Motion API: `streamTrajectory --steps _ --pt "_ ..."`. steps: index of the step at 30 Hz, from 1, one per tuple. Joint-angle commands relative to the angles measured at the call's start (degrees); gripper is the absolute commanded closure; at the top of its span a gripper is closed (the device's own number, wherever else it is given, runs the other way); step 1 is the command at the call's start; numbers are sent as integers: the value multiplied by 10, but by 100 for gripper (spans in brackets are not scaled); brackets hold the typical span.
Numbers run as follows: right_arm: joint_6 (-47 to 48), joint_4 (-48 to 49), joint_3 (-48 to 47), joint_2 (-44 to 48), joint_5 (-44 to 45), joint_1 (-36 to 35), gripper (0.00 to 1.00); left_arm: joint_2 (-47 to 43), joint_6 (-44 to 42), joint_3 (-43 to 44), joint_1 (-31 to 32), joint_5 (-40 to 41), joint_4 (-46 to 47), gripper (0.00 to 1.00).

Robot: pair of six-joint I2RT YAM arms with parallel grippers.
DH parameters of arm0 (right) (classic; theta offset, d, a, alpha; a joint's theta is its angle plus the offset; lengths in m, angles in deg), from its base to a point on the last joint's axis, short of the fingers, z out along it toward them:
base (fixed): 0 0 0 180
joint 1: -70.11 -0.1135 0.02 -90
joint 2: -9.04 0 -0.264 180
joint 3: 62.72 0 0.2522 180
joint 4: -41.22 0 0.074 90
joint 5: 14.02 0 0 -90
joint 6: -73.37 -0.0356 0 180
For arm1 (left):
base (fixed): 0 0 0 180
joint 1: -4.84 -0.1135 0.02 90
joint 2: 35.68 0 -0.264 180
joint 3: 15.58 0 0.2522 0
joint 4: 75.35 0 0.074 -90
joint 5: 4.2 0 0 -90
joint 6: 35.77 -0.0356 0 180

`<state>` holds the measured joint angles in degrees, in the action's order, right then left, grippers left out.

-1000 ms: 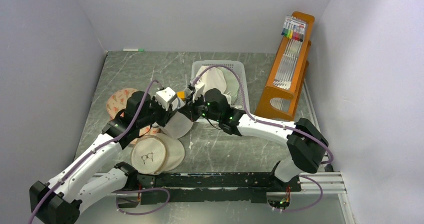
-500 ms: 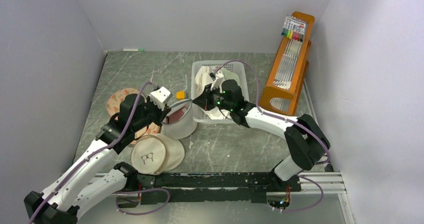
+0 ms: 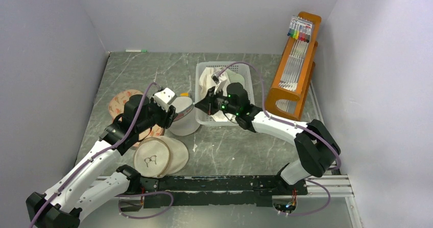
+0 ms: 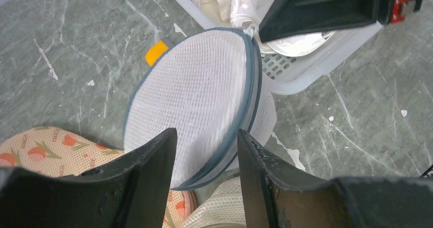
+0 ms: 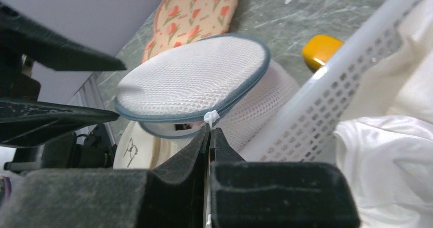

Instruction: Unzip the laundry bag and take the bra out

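Note:
The laundry bag, white mesh with a grey-blue zipper band, stands on the table left of the basket. It fills the left wrist view, and its round top face shows in the right wrist view, lifted slightly along an open zipper gap. My right gripper is shut on the white zipper pull at the bag's basket side. My left gripper is open, its fingers either side of the bag's near edge. The bra shows partly through the gap.
A white plastic basket with white and pale-green garments sits right of the bag. A beige pouch with a glasses print and a flowered pad lie to the left. A small orange object lies behind the bag. An orange wooden rack stands at the right.
My right gripper pulled the zipper pull rightward to the basket. Half a second ago the top face was lifted, showing dusty pink inside; now it lies lower. My left gripper shifted slightly.

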<state>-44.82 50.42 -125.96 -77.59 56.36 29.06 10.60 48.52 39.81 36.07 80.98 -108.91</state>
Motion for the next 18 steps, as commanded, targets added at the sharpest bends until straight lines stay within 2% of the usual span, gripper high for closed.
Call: streamTrajectory --steps 1,7,12,15,18 --pt "34 9 -21 19 19 -38 100 -7 0 6 0 -5 9 39" --pt "73 -21 -55 12 55 -99 100 1 0 7 0 -12 8 38" --pt "66 -11 -62 5 50 -115 100 7 0 9 0 -34 7 39" --pt "65 -11 -66 2 51 -117 100 8 0 9 0 -34 8 44" --pt "66 -13 -67 3 50 -118 100 11 0 9 0 -30 6 55"
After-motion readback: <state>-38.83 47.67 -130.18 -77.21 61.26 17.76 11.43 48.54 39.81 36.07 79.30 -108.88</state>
